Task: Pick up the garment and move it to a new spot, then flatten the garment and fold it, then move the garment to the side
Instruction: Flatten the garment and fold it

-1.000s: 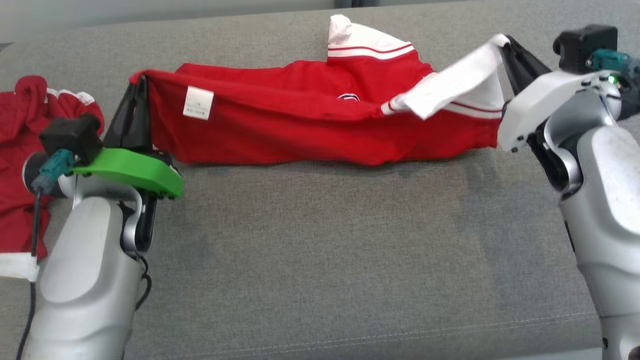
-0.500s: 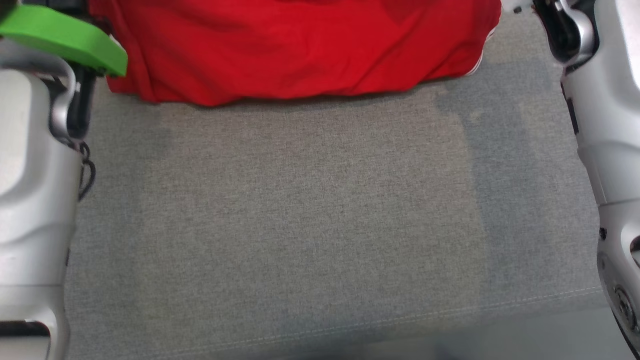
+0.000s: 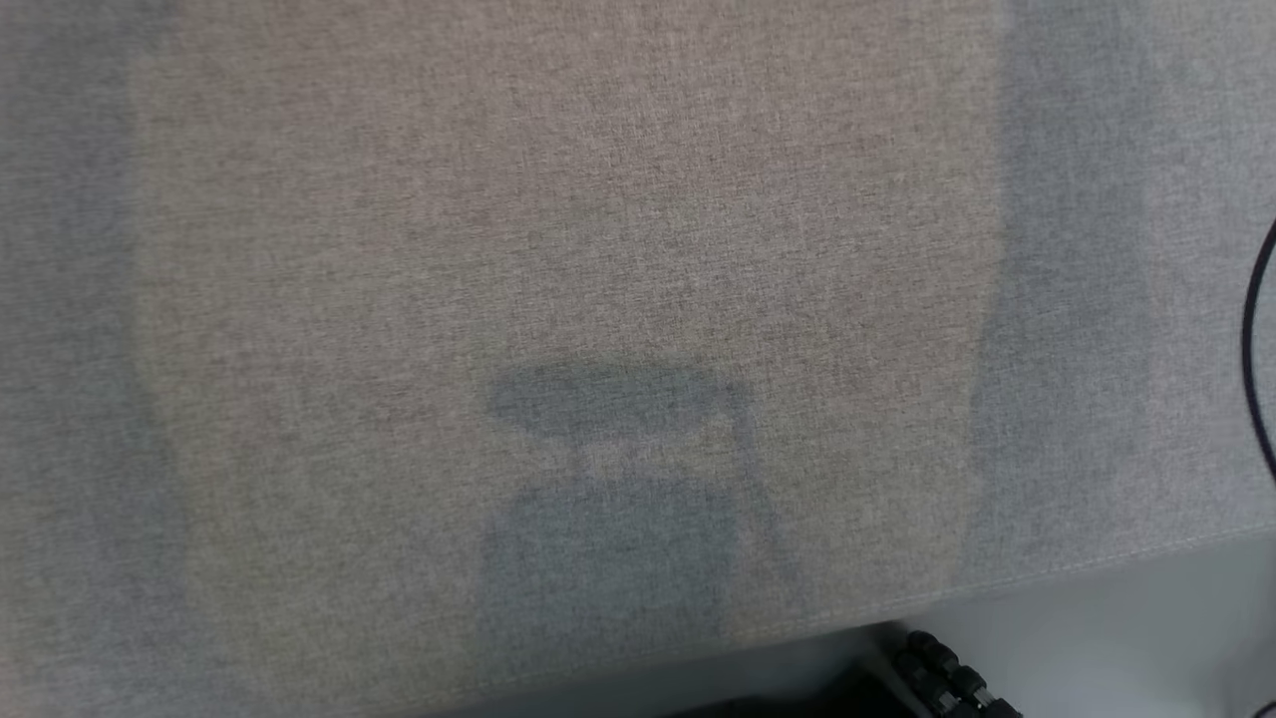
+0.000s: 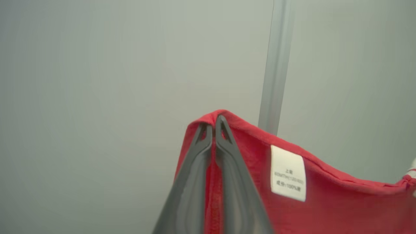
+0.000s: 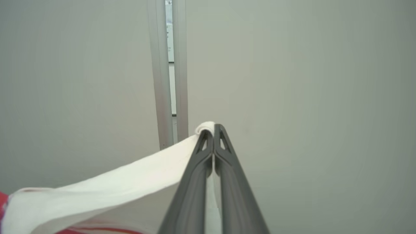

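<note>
Between the pressed-together fingers of the left gripper (image 4: pixel 214 124) sits a folded red edge of the garment (image 4: pixel 341 204). The cloth hangs away to that gripper's right, with a white label (image 4: pixel 288 173) just beside the fingers. At the right gripper (image 5: pixel 213 127), likewise closed, the tips pinch the garment's white band (image 5: pixel 130 182), which trails off to its lower left. Beyond both grippers stands a pale wall (image 4: pixel 97 81), well apart. The head view gives a broad stretch of grey fabric surface (image 3: pixel 638 199), its seamed front edge (image 3: pixel 1097 560) near a black cable (image 3: pixel 1256 349).
</note>
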### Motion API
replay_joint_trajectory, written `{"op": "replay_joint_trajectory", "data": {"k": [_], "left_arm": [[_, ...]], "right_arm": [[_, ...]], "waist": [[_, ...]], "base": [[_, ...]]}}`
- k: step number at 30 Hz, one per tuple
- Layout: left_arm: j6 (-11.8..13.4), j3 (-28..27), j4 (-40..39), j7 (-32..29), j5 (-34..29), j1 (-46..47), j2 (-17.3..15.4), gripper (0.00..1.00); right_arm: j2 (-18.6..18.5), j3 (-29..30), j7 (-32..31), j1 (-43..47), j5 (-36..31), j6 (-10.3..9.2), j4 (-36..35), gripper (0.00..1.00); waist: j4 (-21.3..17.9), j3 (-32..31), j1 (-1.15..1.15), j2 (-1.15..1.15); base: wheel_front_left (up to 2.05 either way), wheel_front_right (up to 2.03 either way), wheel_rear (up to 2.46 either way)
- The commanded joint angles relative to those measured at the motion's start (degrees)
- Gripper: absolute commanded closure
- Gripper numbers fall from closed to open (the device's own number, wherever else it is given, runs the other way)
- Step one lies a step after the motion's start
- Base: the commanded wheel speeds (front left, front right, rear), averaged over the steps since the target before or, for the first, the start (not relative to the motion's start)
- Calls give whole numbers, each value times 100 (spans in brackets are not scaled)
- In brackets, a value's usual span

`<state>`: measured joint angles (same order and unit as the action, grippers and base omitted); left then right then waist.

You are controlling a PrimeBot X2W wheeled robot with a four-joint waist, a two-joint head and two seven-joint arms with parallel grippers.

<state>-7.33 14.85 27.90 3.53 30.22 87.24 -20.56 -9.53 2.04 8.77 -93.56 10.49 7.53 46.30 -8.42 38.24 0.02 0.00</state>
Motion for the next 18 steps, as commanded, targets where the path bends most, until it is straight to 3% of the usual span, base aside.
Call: {"op": "replay_joint_trajectory", "data": {"k": [1,6,9,11,18], "left_arm": [[-17,-63,-28,111,130,369,-59,100],[-16,-233,12,460,410,1040,-32,100],[-17,-207,-81,611,611,1315,-23,100],[-17,-203,-139,686,882,1344,5,100],[-18,5,-263,676,1367,963,-136,100]], "right_arm": [[-8,330,322,-345,-406,-8,61,100],[190,1198,625,-924,-1453,-8,-316,100],[351,1608,649,-1140,-1926,-8,-1102,100],[461,1672,639,-1040,-2221,-8,-1650,100],[614,1535,638,-191,-2536,-8,-2583,100]], "waist": [[-148,268,-2,0],[-191,192,-2,0],[-229,166,-2,0],[-241,166,-2,0],[-287,467,-2,0]], "base": [[0,0,0],[0,0,0],[0,0,0],[0,0,0],[0,0,0]]}}
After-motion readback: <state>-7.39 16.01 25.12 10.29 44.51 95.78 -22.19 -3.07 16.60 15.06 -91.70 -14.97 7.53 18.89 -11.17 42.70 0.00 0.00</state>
